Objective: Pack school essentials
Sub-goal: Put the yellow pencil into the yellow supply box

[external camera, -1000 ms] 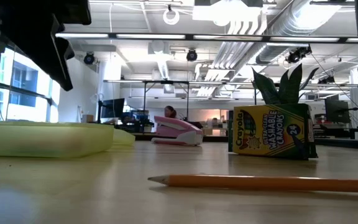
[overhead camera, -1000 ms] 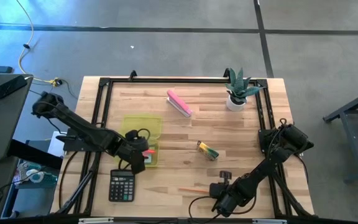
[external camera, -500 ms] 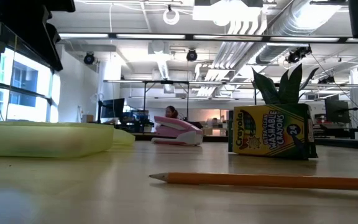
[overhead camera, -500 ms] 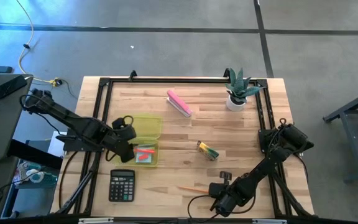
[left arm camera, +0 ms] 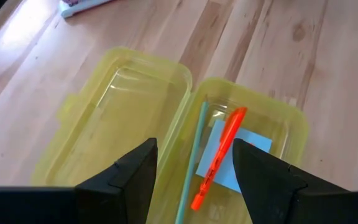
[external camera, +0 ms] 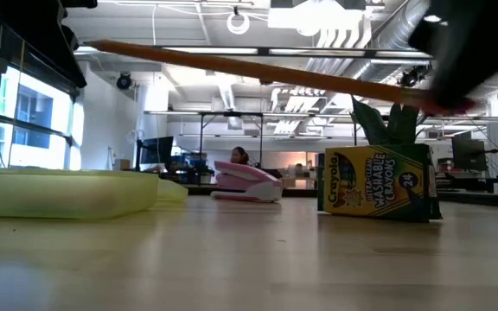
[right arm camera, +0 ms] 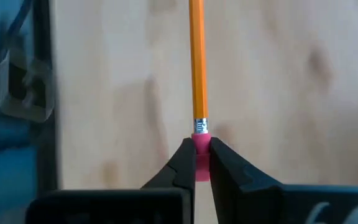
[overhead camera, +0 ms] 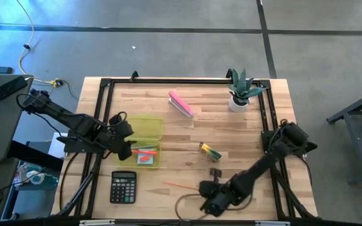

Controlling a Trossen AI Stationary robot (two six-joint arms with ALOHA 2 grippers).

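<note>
Pencil (right arm camera: 197,68) rides pinched by its pink eraser end in the right pincer (overhead camera: 213,196), lifted off the desk (overhead camera: 244,135) near the front edge. Left pincer (left arm camera: 194,171) hovers half-open and empty over the yellow case (overhead camera: 148,129), apparently holding marker and notepad. Next: carry the pencil across, lower and release

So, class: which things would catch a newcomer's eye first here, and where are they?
The right gripper, near the table's front edge, pinches an orange pencil by its pink eraser end, lifted off the wood. On the left, the open yellow case holds a red-orange marker, with the left gripper open above it.
</note>
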